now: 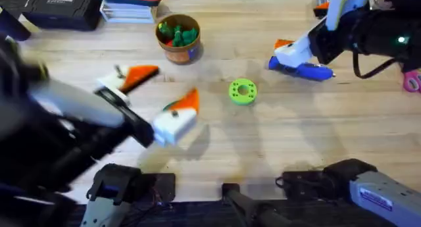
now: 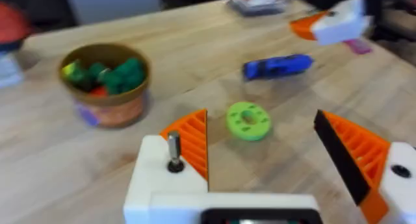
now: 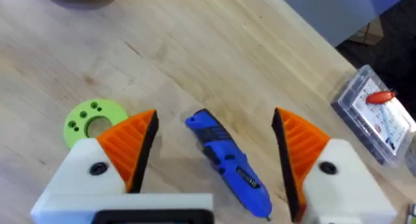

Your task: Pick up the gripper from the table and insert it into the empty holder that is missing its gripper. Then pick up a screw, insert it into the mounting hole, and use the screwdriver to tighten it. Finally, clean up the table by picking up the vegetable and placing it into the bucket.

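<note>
Wooden table (image 1: 276, 148): right claw (image 3: 214, 143) spread wide over screwdriver (image 3: 229, 162), left claw (image 2: 263, 146) also spread.

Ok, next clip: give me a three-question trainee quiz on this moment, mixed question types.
1. True or false: the right hand is shut on the blue electric screwdriver.
2. What lies on the table between the bucket and the screwdriver: A) pink scissors, B) green ring-shaped disc, C) a screw?
3. Fill in: the bucket holds toy ____.

Key
1. False: its fingers stand open on either side of the screwdriver.
2. B.
3. Vegetables.
</note>
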`<state>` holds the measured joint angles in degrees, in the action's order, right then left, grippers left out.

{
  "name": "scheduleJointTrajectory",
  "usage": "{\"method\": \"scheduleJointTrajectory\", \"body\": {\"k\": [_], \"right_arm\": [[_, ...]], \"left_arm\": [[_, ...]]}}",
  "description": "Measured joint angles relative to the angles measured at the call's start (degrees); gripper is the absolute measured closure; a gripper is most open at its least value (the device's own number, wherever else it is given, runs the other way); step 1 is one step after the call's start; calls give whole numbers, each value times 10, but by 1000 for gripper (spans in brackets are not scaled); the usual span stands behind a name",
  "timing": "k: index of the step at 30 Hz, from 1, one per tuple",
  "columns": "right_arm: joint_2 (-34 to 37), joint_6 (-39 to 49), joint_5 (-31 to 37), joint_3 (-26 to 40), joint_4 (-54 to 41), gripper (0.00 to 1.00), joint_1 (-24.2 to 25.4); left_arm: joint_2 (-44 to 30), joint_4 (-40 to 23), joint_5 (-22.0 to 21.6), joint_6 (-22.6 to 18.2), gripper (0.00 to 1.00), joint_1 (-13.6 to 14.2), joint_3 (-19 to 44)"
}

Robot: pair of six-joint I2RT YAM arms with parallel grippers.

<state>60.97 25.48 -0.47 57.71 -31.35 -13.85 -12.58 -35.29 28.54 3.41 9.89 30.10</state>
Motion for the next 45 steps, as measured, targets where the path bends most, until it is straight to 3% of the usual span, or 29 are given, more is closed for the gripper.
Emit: {"method": "scheduleJointTrajectory", "body": {"k": [6,11,17,25,35,42,45], "right_arm": [[0,0,-5,0,29,7,0],[2,0,-5,0,29,7,0],[6,0,-5,0,25,7,0],[10,0,-5,0,25,7,0],[10,0,-5,0,25,7,0],[10,0,-5,0,25,7,0],[10,0,-5,0,25,7,0]], "left_arm": [[-239,-159,-140,-13,15,0,158],[-394,-191,-183,-21,15,0,200],[-484,-211,-200,-73,15,17,203],[-582,-211,-249,-140,15,121,203],[-699,-179,-284,-154,9,127,203],[-721,-164,-282,-154,130,127,204],[-731,-163,-281,-154,472,127,204]]}}
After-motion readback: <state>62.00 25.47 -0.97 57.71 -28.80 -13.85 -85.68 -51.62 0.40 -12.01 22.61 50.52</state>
